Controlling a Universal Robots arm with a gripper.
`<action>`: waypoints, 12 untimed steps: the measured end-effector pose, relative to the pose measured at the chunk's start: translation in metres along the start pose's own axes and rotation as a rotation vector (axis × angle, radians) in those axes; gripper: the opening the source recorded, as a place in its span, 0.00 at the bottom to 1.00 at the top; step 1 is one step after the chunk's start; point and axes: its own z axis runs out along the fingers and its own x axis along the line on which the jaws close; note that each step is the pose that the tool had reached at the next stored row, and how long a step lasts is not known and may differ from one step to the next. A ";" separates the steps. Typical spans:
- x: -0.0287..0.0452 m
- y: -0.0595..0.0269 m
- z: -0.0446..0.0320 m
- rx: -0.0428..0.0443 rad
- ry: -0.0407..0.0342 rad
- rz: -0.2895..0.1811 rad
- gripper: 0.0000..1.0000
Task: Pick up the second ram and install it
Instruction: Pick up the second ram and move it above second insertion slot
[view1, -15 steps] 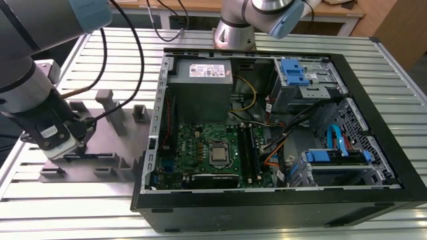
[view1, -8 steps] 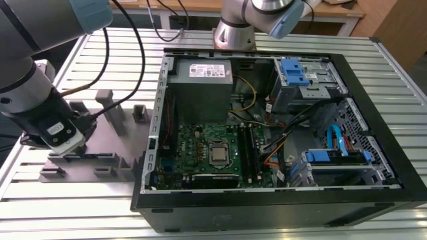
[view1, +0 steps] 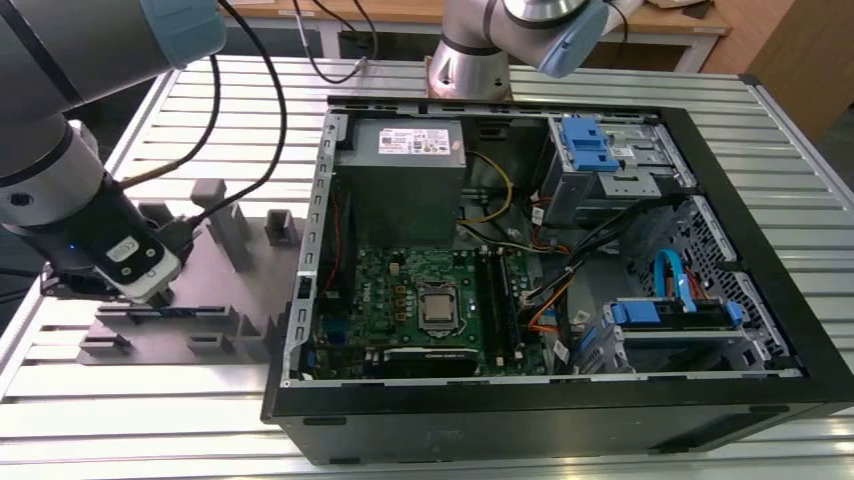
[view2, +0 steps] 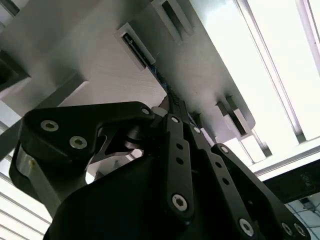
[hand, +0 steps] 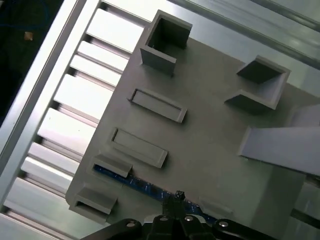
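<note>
The gripper is shut empty at the upper edge of the second ram, near its middle. The ram is not held. The stick, a thin dark-blue board, is stood on edge in the grey fixture on the desk, at the exterior view's left. If it is lifted askew, it may be jammed between the fixture's blocks or lost from the grip. A tilted stick could also be mis-seated in the black slots of the open computer case, well apart.
</note>
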 end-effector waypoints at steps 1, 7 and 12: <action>0.0000 0.0000 0.0000 -0.0004 0.0006 -0.016 0.07; 0.0000 0.0000 0.0001 -0.0031 0.0045 -0.115 0.07; 0.0000 0.0000 0.0001 -0.0053 0.0077 -0.196 0.07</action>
